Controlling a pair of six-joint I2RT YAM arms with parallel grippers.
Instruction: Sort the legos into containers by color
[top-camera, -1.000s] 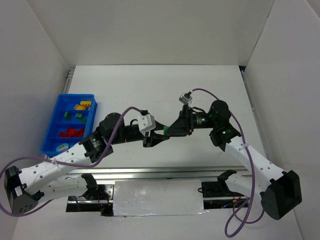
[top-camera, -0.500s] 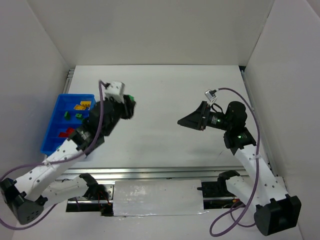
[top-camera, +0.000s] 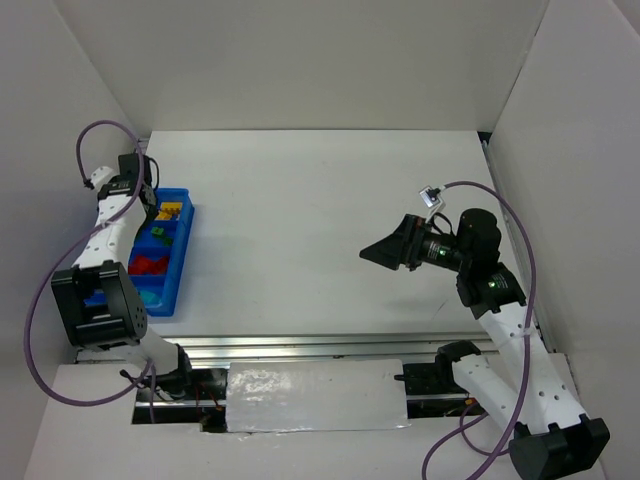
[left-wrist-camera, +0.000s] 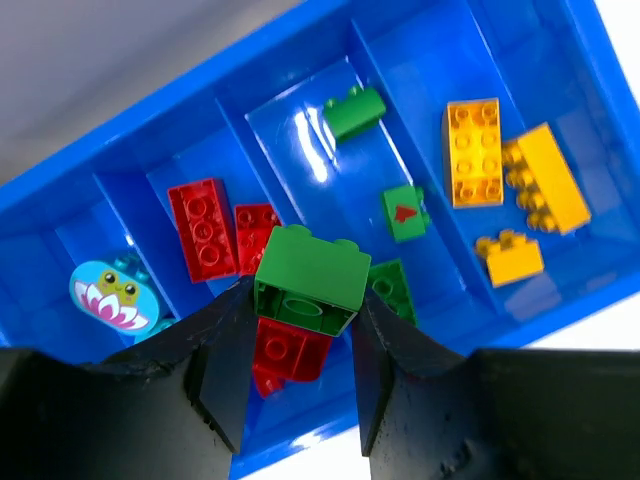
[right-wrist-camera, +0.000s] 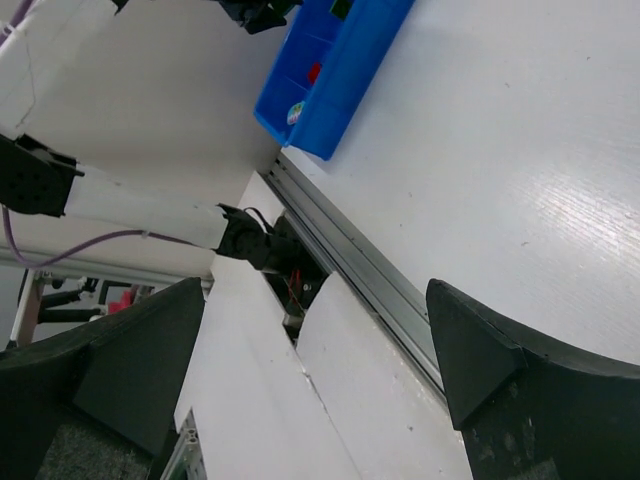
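Observation:
My left gripper (left-wrist-camera: 300, 305) is shut on a green lego (left-wrist-camera: 310, 272), studs down, held above the blue tray (left-wrist-camera: 420, 55). In the left wrist view the lego hangs over the divider between the red and green compartments. The containers hold yellow legos (left-wrist-camera: 475, 150), green legos (left-wrist-camera: 355, 110), red legos (left-wrist-camera: 205, 230) and a teal piece with a flower face (left-wrist-camera: 112, 295). From above, the left gripper (top-camera: 146, 203) hovers over the tray's far end (top-camera: 186, 212). My right gripper (top-camera: 375, 252) is open and holds nothing, above the table's right half; its fingertips (right-wrist-camera: 455, 330) frame the table's near edge.
The tray (right-wrist-camera: 340, 70) lies along the left wall. White walls close in the table on three sides. An aluminium rail (top-camera: 320, 345) runs along the near edge by the arm bases. A purple cable (top-camera: 95, 135) loops above the left wrist.
The left arm swung from the table's middle to the tray, carrying the green lego. The right gripper let go of it, opened wide and drew back to the right.

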